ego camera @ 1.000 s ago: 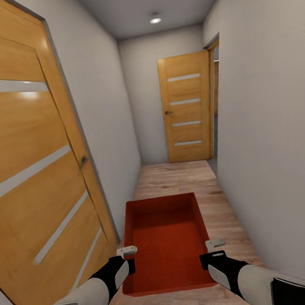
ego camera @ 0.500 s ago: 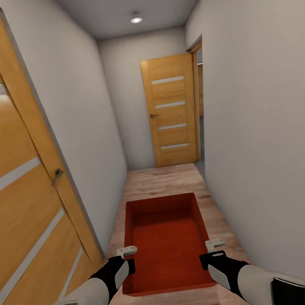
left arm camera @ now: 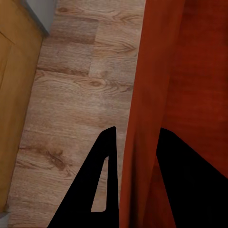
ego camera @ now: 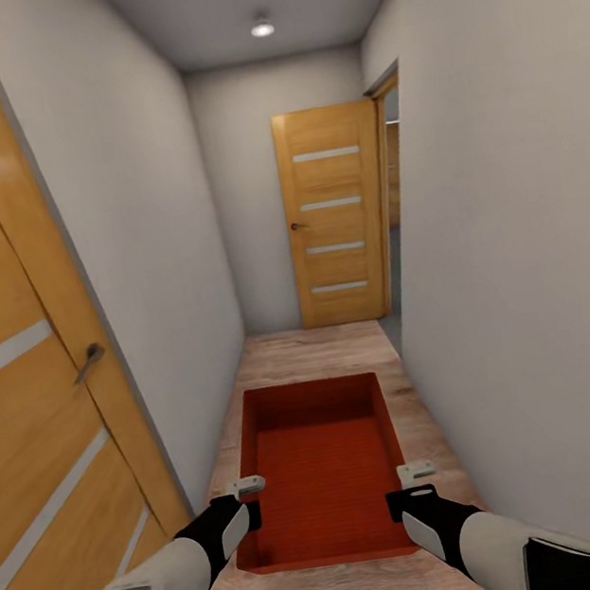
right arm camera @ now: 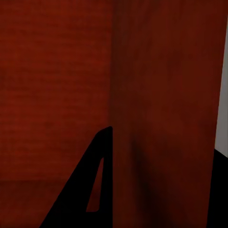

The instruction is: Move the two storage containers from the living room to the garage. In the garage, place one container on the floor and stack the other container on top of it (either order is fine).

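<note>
One orange-red storage container (ego camera: 319, 464) hangs open-topped in front of me above the corridor's wood planks, empty inside. My left gripper (ego camera: 245, 500) is shut on its left side wall, and in the left wrist view the left gripper (left arm camera: 137, 185) has that wall of the container (left arm camera: 190, 71) between its two dark fingers. My right gripper (ego camera: 413, 486) is shut on the right side wall. The right wrist view has the right gripper (right arm camera: 156, 190) straddling the wall of the container (right arm camera: 57, 71). The living room and the garage are out of view.
I am in a narrow hallway with grey-white walls and a light wood plank floor (ego camera: 315, 354). A wooden door (ego camera: 30, 378) stands close on the left. An open wooden door (ego camera: 335, 216) stands in front of the far end wall, with an open doorway (ego camera: 398, 210) beside it on the right.
The whole view has advanced down the hallway: the near left door has slid further off to the left. The container and both grippers keep their places relative to me.
</note>
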{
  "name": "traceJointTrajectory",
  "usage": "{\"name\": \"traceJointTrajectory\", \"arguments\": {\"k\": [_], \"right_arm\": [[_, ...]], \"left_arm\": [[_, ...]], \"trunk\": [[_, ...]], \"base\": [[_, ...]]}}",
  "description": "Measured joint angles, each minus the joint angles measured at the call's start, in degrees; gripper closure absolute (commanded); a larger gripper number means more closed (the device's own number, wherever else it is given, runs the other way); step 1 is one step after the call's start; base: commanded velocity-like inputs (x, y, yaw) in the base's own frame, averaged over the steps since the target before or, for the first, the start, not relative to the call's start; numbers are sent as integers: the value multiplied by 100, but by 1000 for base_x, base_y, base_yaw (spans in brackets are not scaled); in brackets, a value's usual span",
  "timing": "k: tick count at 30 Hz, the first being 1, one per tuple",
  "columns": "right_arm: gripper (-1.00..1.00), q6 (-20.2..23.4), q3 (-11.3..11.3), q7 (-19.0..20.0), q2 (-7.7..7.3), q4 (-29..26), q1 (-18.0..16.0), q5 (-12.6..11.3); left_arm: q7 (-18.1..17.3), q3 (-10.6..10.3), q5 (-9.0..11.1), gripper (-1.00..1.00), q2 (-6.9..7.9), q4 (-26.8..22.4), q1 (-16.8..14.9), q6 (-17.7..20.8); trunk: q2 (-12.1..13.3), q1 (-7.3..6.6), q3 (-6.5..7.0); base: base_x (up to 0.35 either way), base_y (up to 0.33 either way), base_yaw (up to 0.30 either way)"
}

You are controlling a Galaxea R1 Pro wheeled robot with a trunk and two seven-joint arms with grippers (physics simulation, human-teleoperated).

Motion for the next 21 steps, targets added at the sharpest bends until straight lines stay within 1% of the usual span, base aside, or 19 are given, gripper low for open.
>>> {"name": "traceJointTrajectory", "arguments": {"k": [21], "right_arm": [[100, -1, -18, 0, 1, 0, 3, 16]], "left_arm": [[0, -11, 9, 100, 2, 3, -2, 1]], "trunk": [[0, 0, 0]], "base": [[322, 0, 0]]}}
